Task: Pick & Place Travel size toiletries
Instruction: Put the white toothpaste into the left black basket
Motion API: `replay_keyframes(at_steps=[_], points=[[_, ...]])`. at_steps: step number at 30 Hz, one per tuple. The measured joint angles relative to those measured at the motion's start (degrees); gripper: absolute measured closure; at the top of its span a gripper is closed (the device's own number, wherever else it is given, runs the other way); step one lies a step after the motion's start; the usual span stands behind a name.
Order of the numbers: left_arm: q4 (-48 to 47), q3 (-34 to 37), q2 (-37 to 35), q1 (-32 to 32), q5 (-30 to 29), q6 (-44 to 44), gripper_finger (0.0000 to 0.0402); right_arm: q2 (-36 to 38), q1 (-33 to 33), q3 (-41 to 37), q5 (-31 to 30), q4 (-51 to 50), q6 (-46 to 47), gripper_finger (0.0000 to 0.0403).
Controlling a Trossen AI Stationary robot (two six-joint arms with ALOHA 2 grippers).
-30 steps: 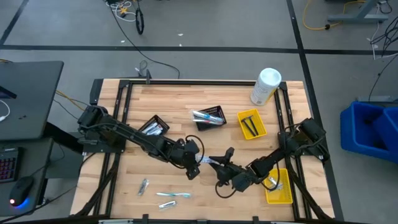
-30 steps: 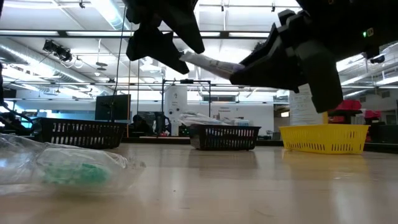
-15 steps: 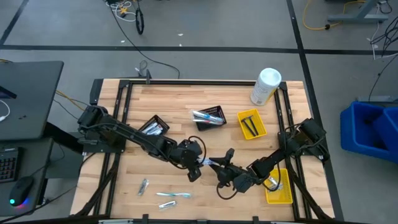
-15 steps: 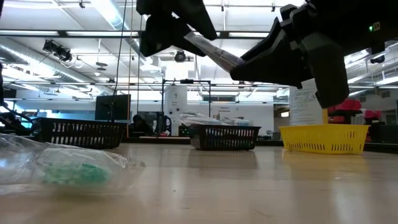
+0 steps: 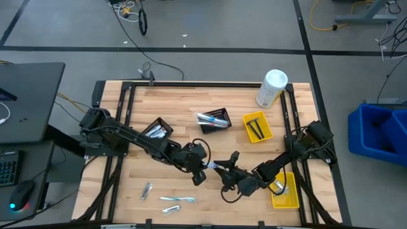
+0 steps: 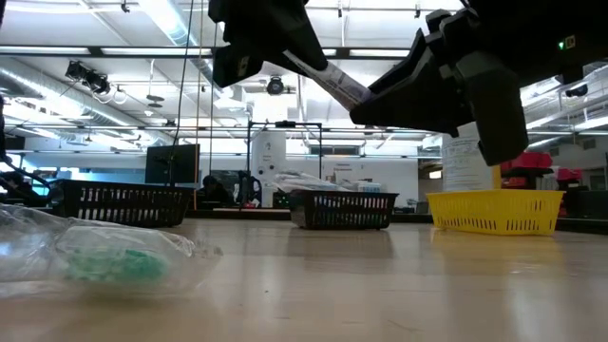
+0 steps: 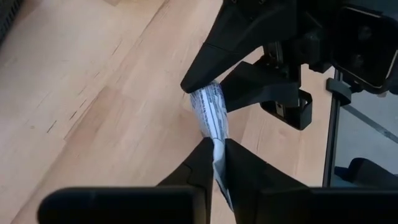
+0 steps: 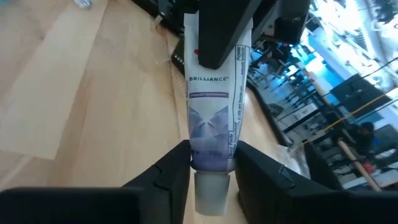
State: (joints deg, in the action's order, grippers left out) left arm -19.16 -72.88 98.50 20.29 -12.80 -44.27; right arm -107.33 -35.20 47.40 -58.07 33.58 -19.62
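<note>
Left gripper (image 5: 205, 166): fingers now closing on toothpaste tube (image 8: 211, 118), open a second ago.
Right gripper (image 5: 227, 168): gripping tube's cap end, above mid-table.
Sorted: toiletries lying in mesh basket (image 5: 215, 119).
Remaining: packets (image 5: 172, 200) waiting at front edge.

The high camera looked straight down on the whole worktop (image 5: 165, 108). The low one sat at worktop level, facing the room behind. Each wrist camera looked forward, close, past its own jaws. All four shared the toothpaste tube (image 8: 211, 118) held between both arms above the worktop's middle.
</note>
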Motion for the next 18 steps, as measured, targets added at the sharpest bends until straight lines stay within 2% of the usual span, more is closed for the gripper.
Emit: replay_keyframes(at_steps=[5,8,15,18], points=[[-0.7,0.0,0.0,0.1,0.2,0.0,0.0368,0.0,0.7,0.0,5.1,0.1,4.3,0.0249],[-1.3,0.0,0.0,0.0,0.2,0.2,0.0366,0.0,1.2,0.0,5.6,-0.3,6.7,0.0225],[-10.6,0.0,-1.0,0.6,-0.1,-4.9,0.0375,0.0,0.6,0.0,-0.5,0.0,8.3,0.0170],[-15.8,0.0,-3.2,1.9,-2.7,-7.5,0.0377,0.0,0.2,0.0,-2.0,-0.2,8.2,0.0149]])
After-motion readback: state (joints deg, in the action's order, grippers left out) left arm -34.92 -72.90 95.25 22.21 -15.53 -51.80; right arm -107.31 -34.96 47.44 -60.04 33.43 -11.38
